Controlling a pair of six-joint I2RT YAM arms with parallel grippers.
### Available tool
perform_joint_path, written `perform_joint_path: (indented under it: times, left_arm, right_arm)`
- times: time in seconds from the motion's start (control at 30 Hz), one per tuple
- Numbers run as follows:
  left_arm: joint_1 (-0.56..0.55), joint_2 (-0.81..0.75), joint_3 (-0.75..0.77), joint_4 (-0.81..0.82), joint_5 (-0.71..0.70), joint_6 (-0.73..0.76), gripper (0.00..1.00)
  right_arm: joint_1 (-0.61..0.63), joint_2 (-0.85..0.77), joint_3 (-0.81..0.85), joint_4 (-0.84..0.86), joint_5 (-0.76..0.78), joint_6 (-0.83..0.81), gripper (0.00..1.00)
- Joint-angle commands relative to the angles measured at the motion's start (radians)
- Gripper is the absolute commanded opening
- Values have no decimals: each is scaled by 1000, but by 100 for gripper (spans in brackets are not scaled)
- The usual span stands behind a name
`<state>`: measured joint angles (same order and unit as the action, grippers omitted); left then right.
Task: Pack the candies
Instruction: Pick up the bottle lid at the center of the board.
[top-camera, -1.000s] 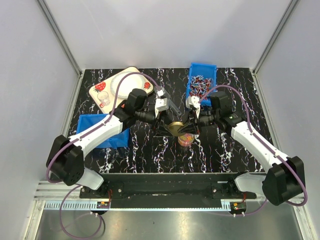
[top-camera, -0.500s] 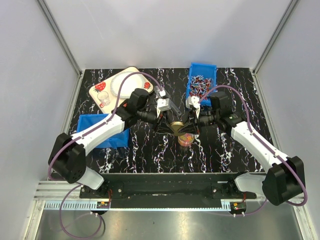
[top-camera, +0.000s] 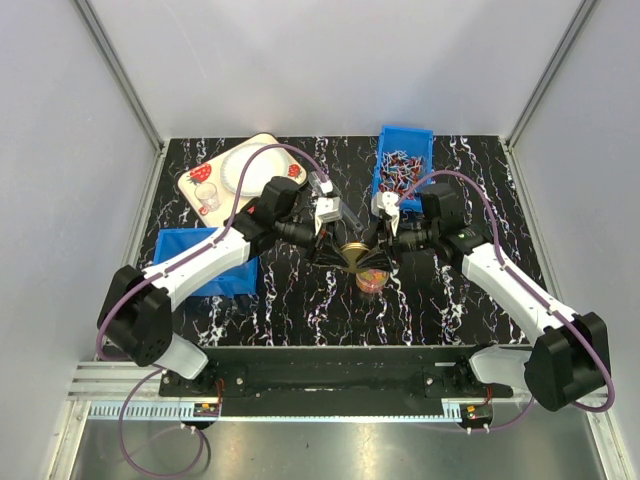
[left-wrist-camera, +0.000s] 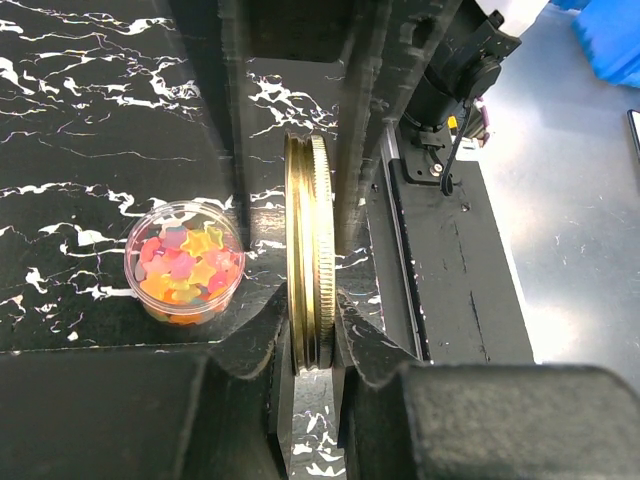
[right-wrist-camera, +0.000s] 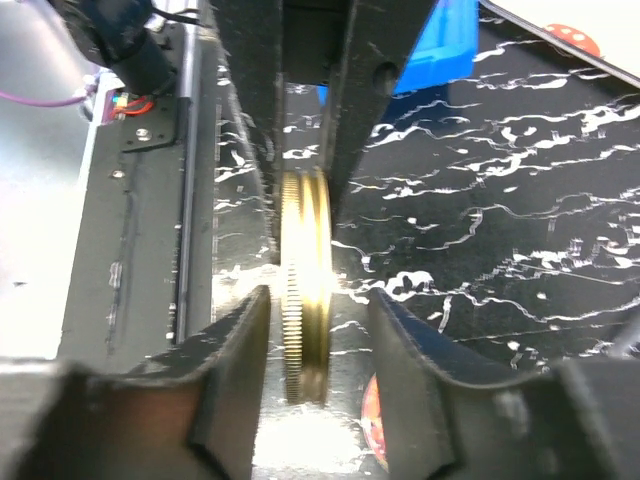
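Open cup (left-wrist-camera: 131, 243) of candies (left-wrist-camera: 185, 272) — gold lid (left-wrist-camera: 310, 230) in pinch of left gripper (left-wrist-camera: 305, 335); right gripper (right-wrist-camera: 312, 300) spread

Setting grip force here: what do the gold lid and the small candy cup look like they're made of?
Gold lid: likely metal with a shiny brass-coloured finish, going by its bright reflections and finely ribbed edge. Cup: probably thin clear plastic with a glossy finish, since the candies show through its wall.

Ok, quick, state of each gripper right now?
Left gripper: closed on the gold lid, held on edge.
Right gripper: open, jaws astride the same lid without gripping it.
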<state>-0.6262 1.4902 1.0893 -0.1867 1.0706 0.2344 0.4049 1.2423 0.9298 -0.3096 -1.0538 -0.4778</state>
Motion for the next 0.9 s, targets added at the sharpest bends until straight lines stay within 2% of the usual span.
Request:
perform_joint_path:
  times: [0.0, 0.13, 0.17, 0.23, 0.27, 0.67, 0.87]
  left_arm:
    - [-4, -1, 44, 26, 35, -14, 7]
    - [-4, 4, 46, 29, 42, -38, 6]
    - [-4, 7, 46, 36, 45, -44, 6]
    - [-4, 15, 47, 47, 45, -61, 5]
    - [-4, 15, 47, 53, 42, -72, 5]
    - [2, 88, 78, 154, 26, -279, 6]
    - [11, 113, 87, 184, 40, -356, 6]
  right_arm:
    - [2, -35, 7, 40, 58, -8, 55]
    - [0, -92, 26, 26, 155, -44, 74]
    - [0, -101, 30, 24, 200, -54, 84]
    - [0, -133, 37, 18, 266, -79, 91]
    - [0, -144, 38, 14, 285, -88, 99]
    - [37, -222, 53, -49, 505, -234, 100]
    - [173, -248, -2, -42, 641, -323, 100]
